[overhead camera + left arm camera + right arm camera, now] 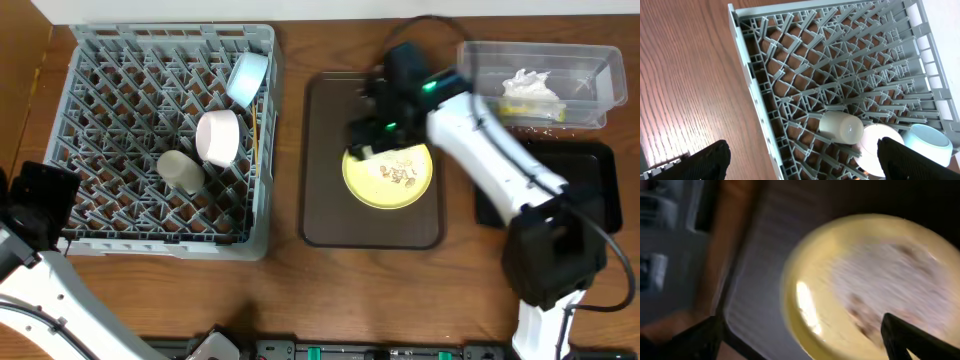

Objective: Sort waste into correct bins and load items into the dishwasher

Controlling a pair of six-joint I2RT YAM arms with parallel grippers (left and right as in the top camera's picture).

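Overhead: rack (110,215) on the left of the surface (290,300), brown tray (325,215) in the middle, clear tub (590,62) at top right. A black tray (598,165) sits below the tub, partly hidden by the right arm.

Rack load, all near its right side:
- blue bowl (247,78), tilted on edge by the right wall
- white bowl (218,137), also tilted, just below the blue one
- cup (181,171), on its side and touching the white bowl
- chopsticks (257,128), a thin line along the right wall

The plate (390,178) lies flat on the brown tray with crumbs (398,176) scattered across its middle.

In the tub, the napkin (528,86) is crumpled near the centre. A greenish strip below it looks like the wrapper (533,114), but it is too small to be sure.

Right end effector (360,150): over the plate's upper-left rim. The right wrist view is blurred by motion. Both fingers (690,340) show at the bottom corners, spread wide with nothing between them. They do not touch the plate.

Left end effector (805,167): at the rack's near-left corner, fingers at the far corners of the left wrist view. It is spread wide and empty, hanging over the rack's pegs and the bare wood beside them.
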